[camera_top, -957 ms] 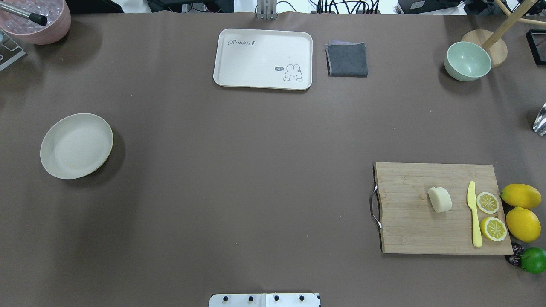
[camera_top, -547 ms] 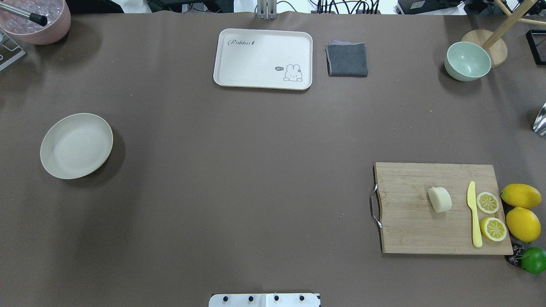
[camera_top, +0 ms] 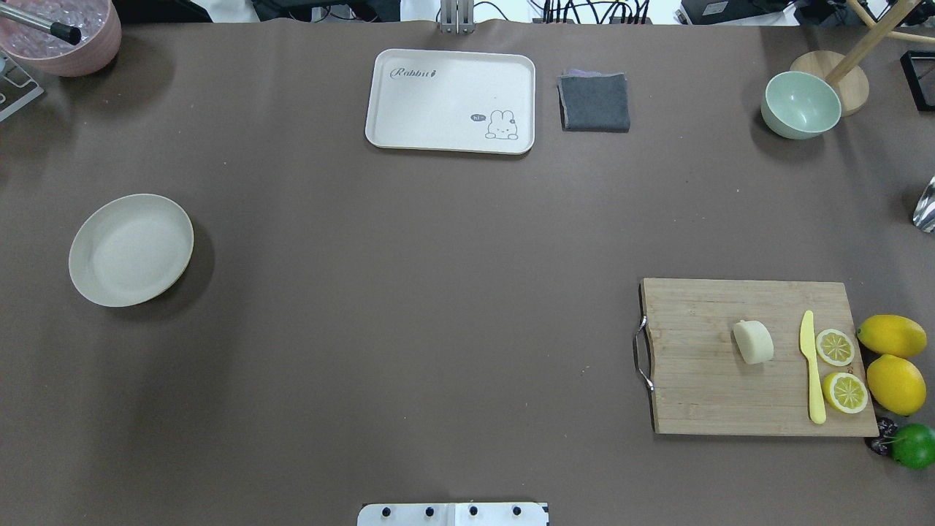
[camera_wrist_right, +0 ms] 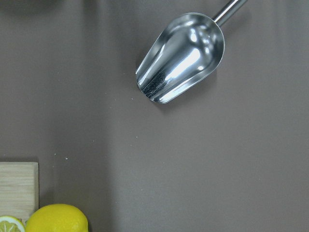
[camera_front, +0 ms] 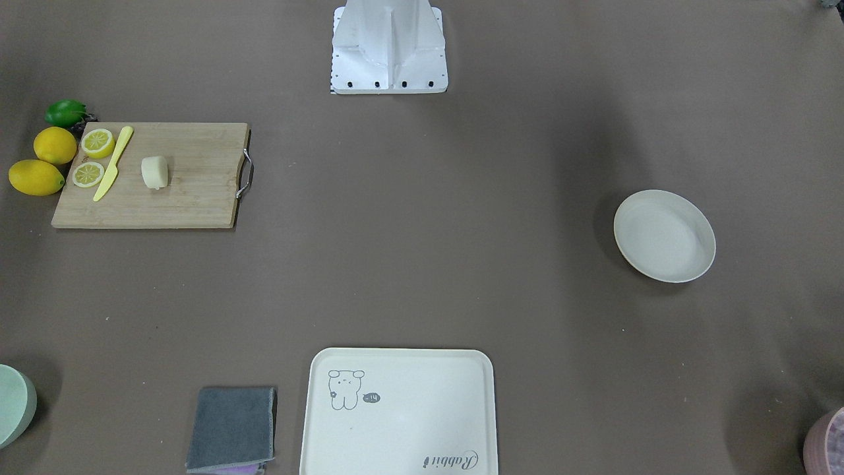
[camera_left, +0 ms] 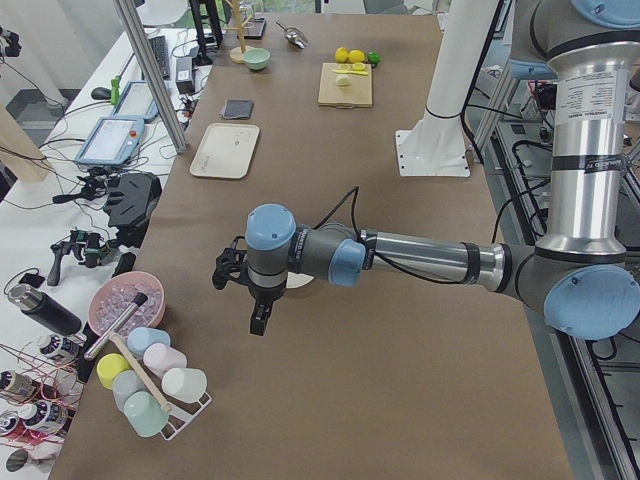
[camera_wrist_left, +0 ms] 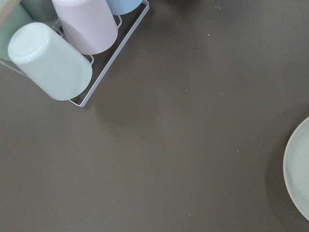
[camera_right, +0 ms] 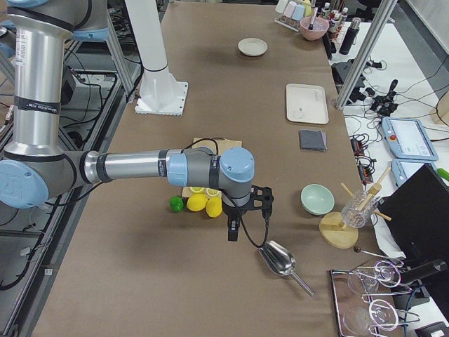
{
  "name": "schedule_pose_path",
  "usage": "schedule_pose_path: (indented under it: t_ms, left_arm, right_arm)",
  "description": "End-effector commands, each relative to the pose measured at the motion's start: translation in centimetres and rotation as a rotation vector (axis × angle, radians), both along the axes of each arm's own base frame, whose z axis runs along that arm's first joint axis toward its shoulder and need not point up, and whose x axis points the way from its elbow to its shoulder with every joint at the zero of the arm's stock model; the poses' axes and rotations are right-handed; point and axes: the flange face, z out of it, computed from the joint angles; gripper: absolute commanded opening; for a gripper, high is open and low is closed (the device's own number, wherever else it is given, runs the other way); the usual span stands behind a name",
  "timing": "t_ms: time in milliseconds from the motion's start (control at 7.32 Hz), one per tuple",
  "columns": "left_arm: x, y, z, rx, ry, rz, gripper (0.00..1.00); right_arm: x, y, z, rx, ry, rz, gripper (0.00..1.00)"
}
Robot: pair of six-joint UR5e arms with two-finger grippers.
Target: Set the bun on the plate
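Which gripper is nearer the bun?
Right. The right gripper hangs just beyond the lemons, beside the cutting board holding the bun; the left gripper is at the table's other end, near the plate.

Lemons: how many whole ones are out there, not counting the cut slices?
2. Both sit just off the cutting board: one lemon farther from the robot, the other lemon nearer it, beside the lime. None seems hidden.
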Motion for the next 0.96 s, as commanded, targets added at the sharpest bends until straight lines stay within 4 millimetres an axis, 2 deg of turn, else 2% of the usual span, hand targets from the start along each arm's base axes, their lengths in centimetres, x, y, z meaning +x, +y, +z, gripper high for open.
schedule_pose_path:
  t_ms: [0,820]
  left_arm:
    - [0.0,0.25,0.23,-0.004,0.0,0.0,0.98]
    - [0.09,-0.15,-0.29,0.004,0.001,-0.002,0.98]
  right_arm:
    - [0.01,-0.08,-0.13,0.004,0.002,0.0,1.0]
    - [0.0,-0.07,-0.12,0.002,0.0,0.001,1.0]
